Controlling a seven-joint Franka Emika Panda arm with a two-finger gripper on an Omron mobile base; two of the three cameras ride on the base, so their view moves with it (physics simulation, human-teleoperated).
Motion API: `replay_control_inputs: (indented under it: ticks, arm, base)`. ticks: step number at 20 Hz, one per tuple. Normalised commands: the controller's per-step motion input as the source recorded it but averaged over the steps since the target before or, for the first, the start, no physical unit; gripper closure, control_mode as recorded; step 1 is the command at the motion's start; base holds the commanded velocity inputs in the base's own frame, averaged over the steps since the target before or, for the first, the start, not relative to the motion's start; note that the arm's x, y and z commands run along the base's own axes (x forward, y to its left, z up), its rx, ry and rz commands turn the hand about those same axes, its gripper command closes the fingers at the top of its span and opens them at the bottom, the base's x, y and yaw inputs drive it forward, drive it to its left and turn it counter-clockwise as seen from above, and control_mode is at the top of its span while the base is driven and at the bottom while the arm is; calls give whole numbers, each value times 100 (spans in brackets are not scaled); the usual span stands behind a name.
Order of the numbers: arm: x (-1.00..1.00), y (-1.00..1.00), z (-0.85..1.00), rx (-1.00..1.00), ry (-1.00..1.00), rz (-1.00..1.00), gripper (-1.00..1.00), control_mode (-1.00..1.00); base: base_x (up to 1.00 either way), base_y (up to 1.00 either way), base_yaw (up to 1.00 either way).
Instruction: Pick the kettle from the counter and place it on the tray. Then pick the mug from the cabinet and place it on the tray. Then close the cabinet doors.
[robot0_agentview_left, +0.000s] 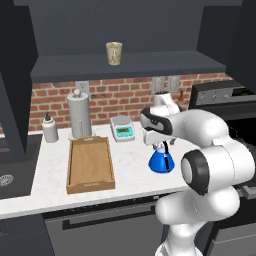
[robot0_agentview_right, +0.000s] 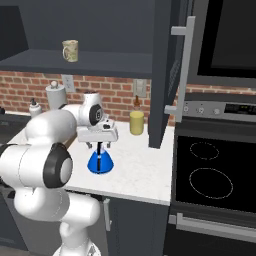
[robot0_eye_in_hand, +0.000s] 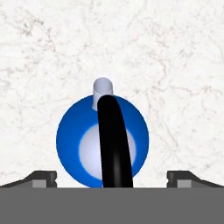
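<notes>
The bright-blue kettle (robot0_agentview_left: 161, 161) (robot0_agentview_right: 100, 162) stands on the white counter (robot0_agentview_left: 132, 162), right of the wooden tray (robot0_agentview_left: 90, 162). My gripper (robot0_agentview_left: 161, 145) (robot0_agentview_right: 98, 145) hangs open just above the kettle, pointing straight down. In the hand view the kettle (robot0_eye_in_hand: 74, 140) lies below me, its black arched handle (robot0_eye_in_hand: 114, 144) running between my wide-apart fingertips (robot0_eye_in_hand: 41, 178). Nothing is held. The beige mug (robot0_agentview_left: 114, 52) (robot0_agentview_right: 70, 50) sits on the shelf of the open cabinet (robot0_agentview_left: 125, 66). One cabinet door (robot0_agentview_right: 167, 75) stands swung out at the right, the other (robot0_agentview_left: 12, 95) at the left.
A tall grey cylinder (robot0_agentview_left: 79, 115), a white bottle (robot0_agentview_left: 49, 128) and a small scale (robot0_agentview_left: 123, 127) line the brick wall behind the tray. A yellow jar (robot0_agentview_right: 136, 121) stands by the open right door. The stove (robot0_agentview_right: 210, 172) lies to the right, a sink (robot0_agentview_left: 10, 175) to the left.
</notes>
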Motion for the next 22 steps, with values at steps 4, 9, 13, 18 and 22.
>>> replay_control_inputs:
  ticks: [4, 9, 13, 18, 22]
  arm:
    - [-2, -10, -10, 0, 0, 0, -100, -100]
    - [-32, -3, -25, 0, 0, 1, -100, -100]
    - [-32, 0, -31, 0, 0, 1, -100, -100]
    - [-12, 5, -37, 0, 0, 1, 100, -100]
    - [-8, 0, -31, 0, 0, 3, 100, -100]
  base:
    - [0, 0, 0]
    - [0, 0, 0]
    - [0, 0, 0]
    - [0, 0, 0]
    - [0, 0, 0]
